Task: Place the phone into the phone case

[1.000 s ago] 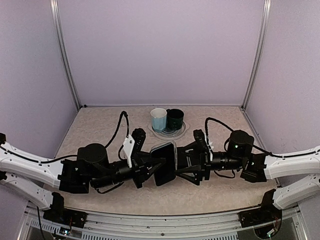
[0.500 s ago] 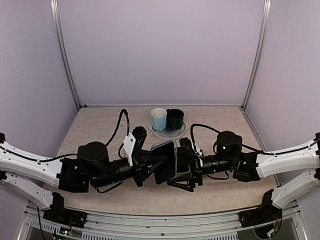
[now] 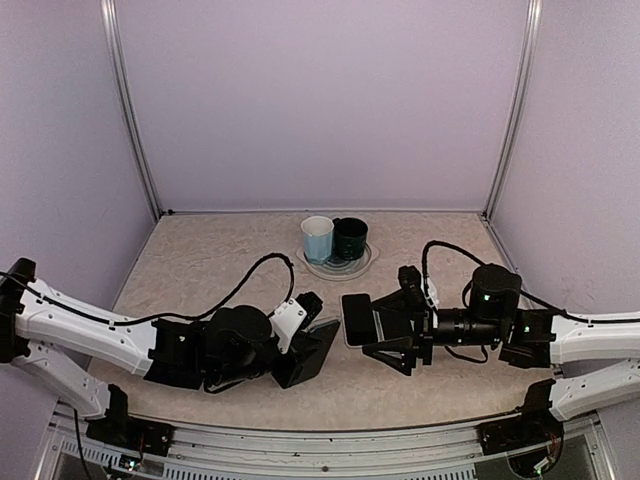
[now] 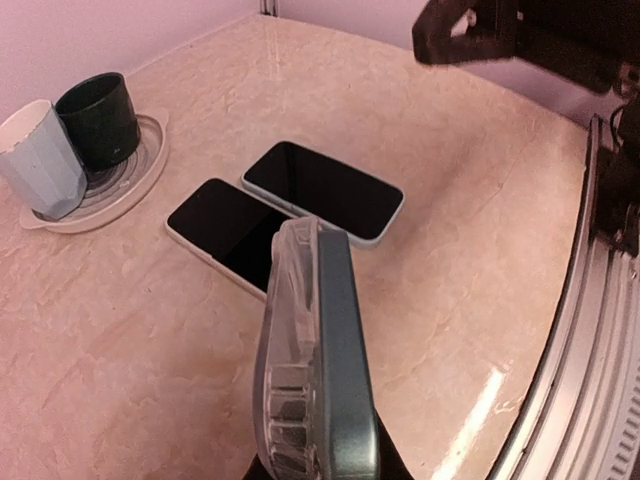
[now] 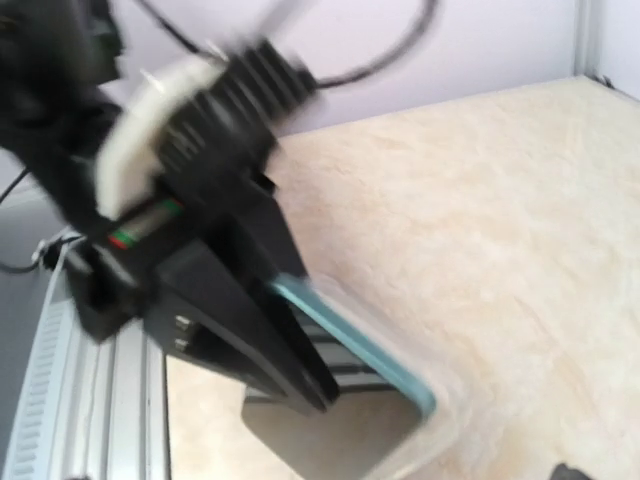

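Observation:
My left gripper (image 3: 303, 355) is shut on a clear phone case (image 4: 290, 370) with a grey-teal phone (image 4: 345, 380) against it, held on edge low over the table. The pair shows in the top view (image 3: 318, 343) and, blurred, in the right wrist view (image 5: 355, 345). My right gripper (image 3: 386, 330) is open and empty, just right of it. Two dark-screened phones lie flat on the table: one with a white edge (image 4: 225, 233) and one in a light-blue case (image 4: 322, 190). The top view shows them as two dark slabs side by side.
A pale blue cup (image 3: 317, 238) and a dark green cup (image 3: 350, 238) stand on a clear plate (image 3: 340, 267) at the back middle. They sit at the upper left of the left wrist view (image 4: 40, 160). The table's metal front rail (image 4: 600, 330) is close by.
The left gripper held the phone and case up. The right gripper has stayed open and moved slightly right. The left arm has swung lower and nearer with the pair.

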Robot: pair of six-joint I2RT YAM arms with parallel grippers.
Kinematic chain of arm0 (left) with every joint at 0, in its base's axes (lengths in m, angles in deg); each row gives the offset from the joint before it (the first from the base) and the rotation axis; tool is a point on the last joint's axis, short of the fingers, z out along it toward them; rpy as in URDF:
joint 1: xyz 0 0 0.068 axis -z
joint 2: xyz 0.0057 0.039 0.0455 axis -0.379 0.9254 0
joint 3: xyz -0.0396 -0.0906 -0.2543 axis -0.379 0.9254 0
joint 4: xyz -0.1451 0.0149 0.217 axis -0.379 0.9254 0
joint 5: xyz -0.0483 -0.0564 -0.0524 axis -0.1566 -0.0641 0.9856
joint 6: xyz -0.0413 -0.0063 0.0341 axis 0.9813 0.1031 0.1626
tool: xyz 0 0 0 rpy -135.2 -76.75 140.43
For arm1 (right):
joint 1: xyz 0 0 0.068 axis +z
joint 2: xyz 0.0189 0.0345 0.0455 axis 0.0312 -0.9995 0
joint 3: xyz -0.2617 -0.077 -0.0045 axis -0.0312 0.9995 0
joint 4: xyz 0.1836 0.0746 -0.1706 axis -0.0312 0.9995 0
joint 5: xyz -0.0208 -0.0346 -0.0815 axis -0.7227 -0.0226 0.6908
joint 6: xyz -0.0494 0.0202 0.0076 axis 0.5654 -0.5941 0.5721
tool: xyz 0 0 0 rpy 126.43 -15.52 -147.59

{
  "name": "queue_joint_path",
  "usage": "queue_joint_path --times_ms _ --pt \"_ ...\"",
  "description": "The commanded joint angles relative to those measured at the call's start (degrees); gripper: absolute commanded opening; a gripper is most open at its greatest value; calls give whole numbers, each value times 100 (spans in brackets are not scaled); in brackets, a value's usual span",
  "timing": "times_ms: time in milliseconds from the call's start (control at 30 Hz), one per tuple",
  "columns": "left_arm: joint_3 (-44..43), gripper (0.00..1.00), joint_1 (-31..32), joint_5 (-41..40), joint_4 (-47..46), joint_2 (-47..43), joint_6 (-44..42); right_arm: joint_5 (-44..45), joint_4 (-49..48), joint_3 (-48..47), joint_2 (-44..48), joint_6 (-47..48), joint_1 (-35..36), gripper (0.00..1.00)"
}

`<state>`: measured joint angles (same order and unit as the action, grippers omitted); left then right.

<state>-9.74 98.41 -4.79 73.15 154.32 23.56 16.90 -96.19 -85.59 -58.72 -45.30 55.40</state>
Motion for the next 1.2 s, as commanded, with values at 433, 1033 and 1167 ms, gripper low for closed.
queue_joint_path --times_ms 433,1033,1167 --pt "1259 0 103 437 -2484 280 -1071 -2263 -1491 -701 -2592 1589 -463 77" --pt "1729 0 -40 818 -3504 677 -951 -2992 -964 -1318 -3680 1811 -437 33" --pt "1699 0 -67 922 -3495 811 -934 -2987 -832 -1368 -3614 1906 -419 13"
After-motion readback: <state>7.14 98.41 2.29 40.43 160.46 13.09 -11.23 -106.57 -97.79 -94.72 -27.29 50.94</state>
